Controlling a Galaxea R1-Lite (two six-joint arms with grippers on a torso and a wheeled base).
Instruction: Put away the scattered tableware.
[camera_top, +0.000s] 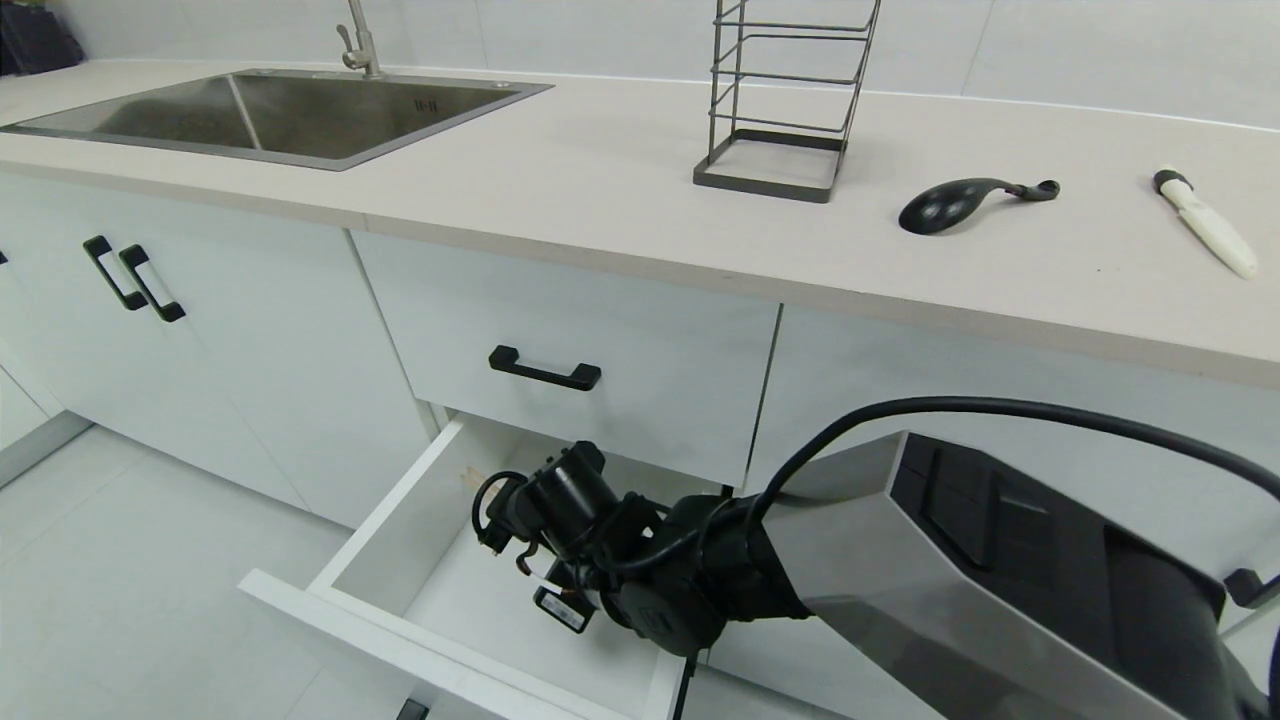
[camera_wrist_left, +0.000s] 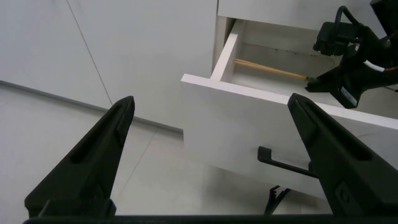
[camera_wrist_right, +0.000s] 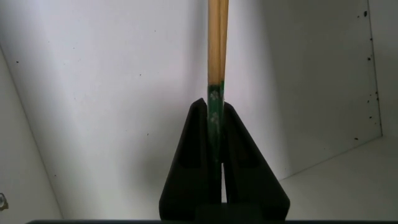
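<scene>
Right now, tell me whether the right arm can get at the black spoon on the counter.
Probably not yet. The right gripper is shut on the chopsticks, down inside the open drawer, below the counter where the black spoon lies. The spoon itself lies in the open.

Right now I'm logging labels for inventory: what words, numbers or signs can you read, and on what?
No text is legible.
Inside the sink: small dark mark, too small to read.
On the right arm's white tag: blurred.
On the chopsticks in the right hand: green pattern, no words.
</scene>
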